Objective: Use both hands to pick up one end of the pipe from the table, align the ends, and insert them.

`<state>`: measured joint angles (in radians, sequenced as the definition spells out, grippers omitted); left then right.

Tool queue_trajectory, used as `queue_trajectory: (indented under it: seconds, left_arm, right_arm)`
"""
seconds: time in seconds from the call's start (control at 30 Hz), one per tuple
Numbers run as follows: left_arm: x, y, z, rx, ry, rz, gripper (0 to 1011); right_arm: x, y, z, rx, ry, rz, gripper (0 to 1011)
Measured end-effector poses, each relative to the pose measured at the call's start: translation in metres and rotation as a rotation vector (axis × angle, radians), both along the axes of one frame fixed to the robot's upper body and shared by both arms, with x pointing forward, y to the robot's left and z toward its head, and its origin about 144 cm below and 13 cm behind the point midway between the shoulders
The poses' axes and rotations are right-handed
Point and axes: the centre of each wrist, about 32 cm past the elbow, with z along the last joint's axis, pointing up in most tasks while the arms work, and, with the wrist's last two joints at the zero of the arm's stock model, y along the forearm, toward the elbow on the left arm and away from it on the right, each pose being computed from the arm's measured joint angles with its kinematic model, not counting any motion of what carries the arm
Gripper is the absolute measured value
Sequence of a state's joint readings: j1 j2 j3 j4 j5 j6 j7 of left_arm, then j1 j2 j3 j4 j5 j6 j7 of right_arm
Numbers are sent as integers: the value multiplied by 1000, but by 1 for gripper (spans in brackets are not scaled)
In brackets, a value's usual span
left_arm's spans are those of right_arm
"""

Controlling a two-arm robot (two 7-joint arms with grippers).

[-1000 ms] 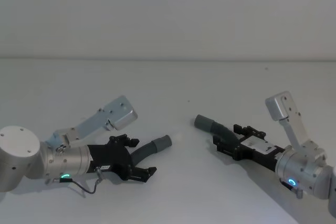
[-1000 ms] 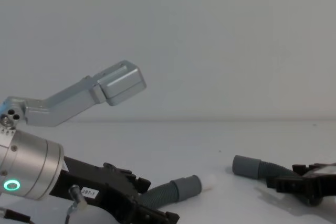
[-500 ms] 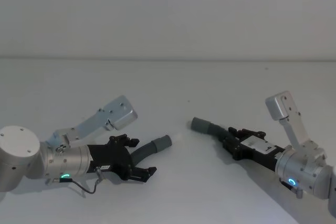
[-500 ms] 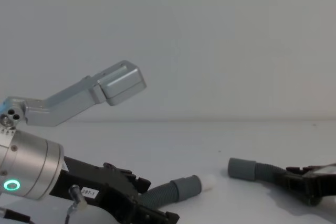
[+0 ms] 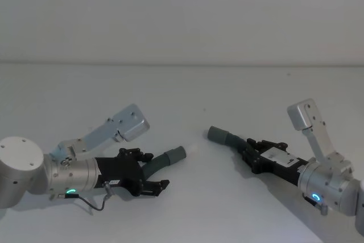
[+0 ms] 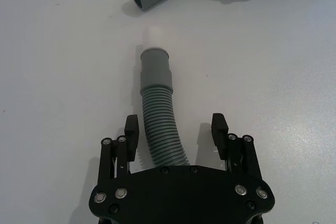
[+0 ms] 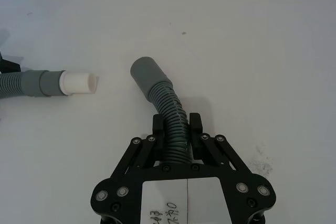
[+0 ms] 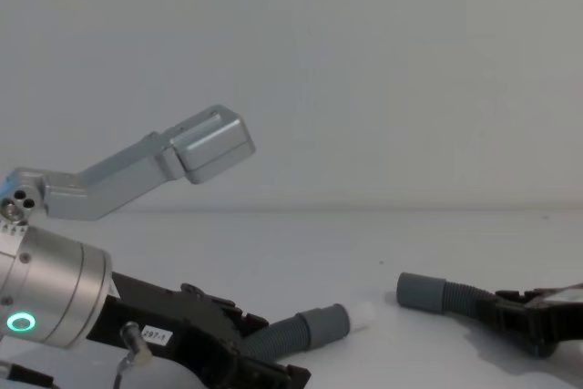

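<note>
In the head view's lower left, the left gripper [image 5: 153,170] lies low over the table [image 5: 187,214], its fingers spread wide on either side of the left hose piece [image 6: 157,103] and gripping nothing. It should close squarely on the ribs, well behind the cuff [image 6: 155,69], before lifting. At lower right, the right gripper [image 7: 176,120] is clamped on the right hose piece [image 7: 168,103]. That piece's hollow cuff mouth [image 7: 143,72] sits near the white stub [image 7: 77,83], apart and off-axis.

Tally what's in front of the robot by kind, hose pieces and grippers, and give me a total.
Hose pieces: 2, left hose piece with white stub, right hose piece
Grippers: 2, left gripper, right gripper
Total: 4
</note>
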<state>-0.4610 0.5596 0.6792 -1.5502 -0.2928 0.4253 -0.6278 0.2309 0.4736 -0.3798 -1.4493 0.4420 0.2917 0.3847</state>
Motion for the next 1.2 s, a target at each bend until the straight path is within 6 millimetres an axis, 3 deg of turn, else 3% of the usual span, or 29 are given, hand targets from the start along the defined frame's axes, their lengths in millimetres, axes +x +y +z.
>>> queue_trajectory:
  seconds: [1.2]
  left_arm:
    - [0,0,0,1,-2,3,614]
  right_arm:
    - [0,0,0,0,0,0,274]
